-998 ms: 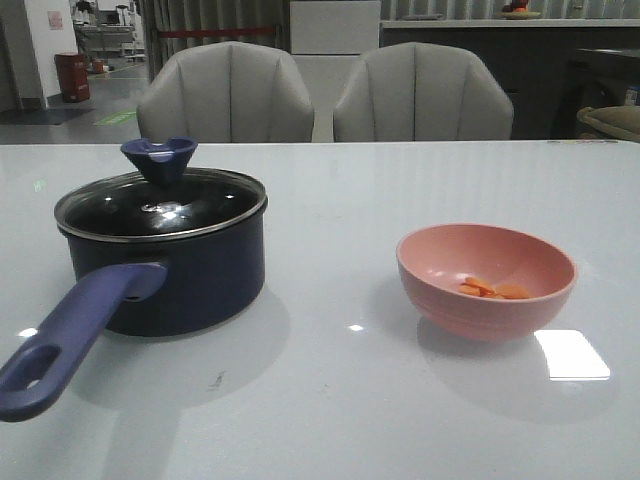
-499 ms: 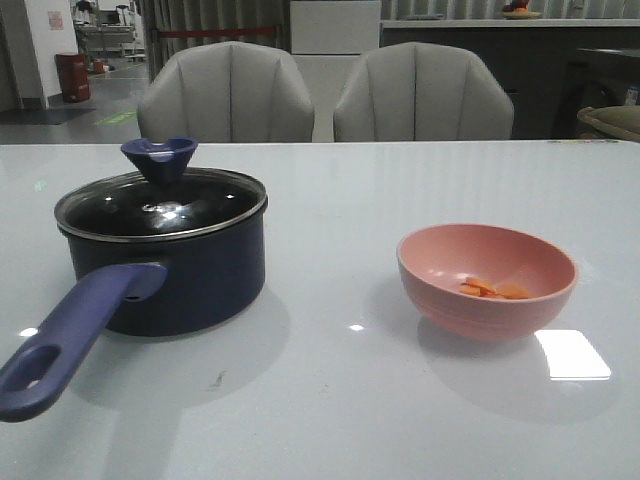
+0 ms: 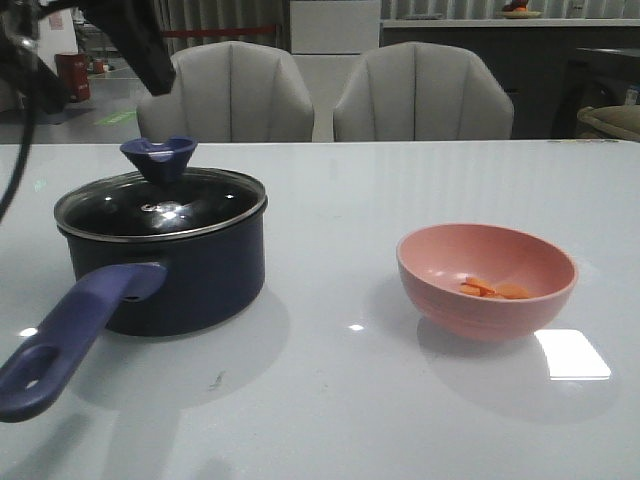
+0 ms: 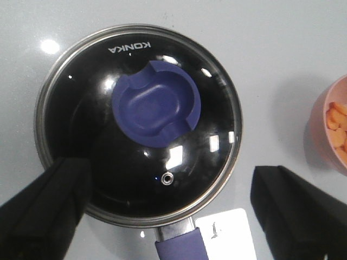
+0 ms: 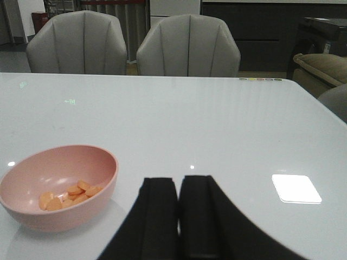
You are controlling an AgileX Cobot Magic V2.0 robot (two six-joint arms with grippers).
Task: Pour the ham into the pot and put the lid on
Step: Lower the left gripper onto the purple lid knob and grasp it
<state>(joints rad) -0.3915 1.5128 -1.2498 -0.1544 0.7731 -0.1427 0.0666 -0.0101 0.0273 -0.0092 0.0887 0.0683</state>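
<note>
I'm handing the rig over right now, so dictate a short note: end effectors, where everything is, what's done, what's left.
Left end effector: open, empty, above the round glass lid with blue knob.
Right end effector: shut, empty, low over the white table, beside the pink round bowl.
Lid sits on the dark navy saucepan.
Orange-pink ham slices lie in the bowl.
Done: nothing.
Left: lift lid, pour ham into saucepan, re-cover.

Two grey padded chairs [image 3: 325,92] stand side by side behind the glossy white table [image 3: 330,400]. A bright square of light [image 3: 571,354] reflects on it. A red bin [image 3: 72,76] sits far left.
</note>
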